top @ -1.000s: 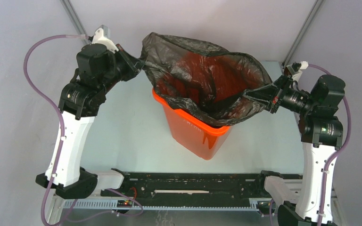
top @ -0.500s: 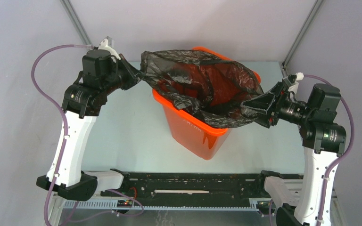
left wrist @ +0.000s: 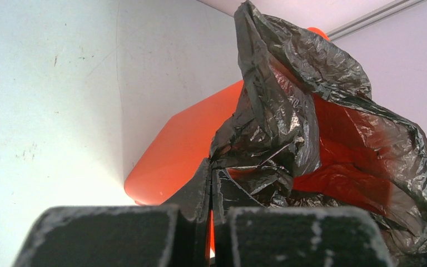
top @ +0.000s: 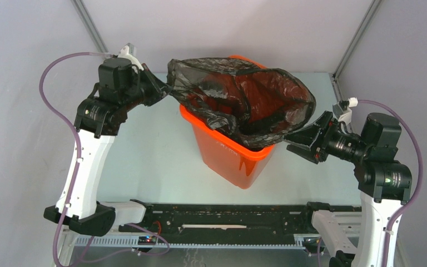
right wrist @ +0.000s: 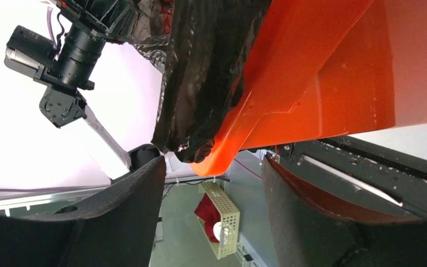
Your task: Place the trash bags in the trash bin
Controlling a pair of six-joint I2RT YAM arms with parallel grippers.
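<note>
The black trash bag [top: 239, 100] lies open over the mouth of the orange trash bin [top: 231, 158], its rim spreading past the bin's right side. My left gripper [top: 165, 89] is shut on the bag's left edge, above the bin's left corner. In the left wrist view the fingers [left wrist: 200, 183] pinch crumpled bag [left wrist: 289, 111] with the bin [left wrist: 178, 150] behind. My right gripper [top: 293, 142] stands open, just right of the bin and apart from the bag. In the right wrist view the right gripper [right wrist: 212, 167] holds nothing; the bag [right wrist: 200, 83] hangs down the bin [right wrist: 322, 72] ahead.
A black rail [top: 222, 214] runs along the table's near edge between the arm bases. A perforated basket shows between the right fingers. Metal frame posts [top: 361, 33] rise at the back corners. The left arm [right wrist: 66, 61] shows beyond the bag.
My right gripper has opened, let go of the bag's right rim and drawn back down. The bag's right side has sagged onto the bin. The left gripper dropped slightly.
</note>
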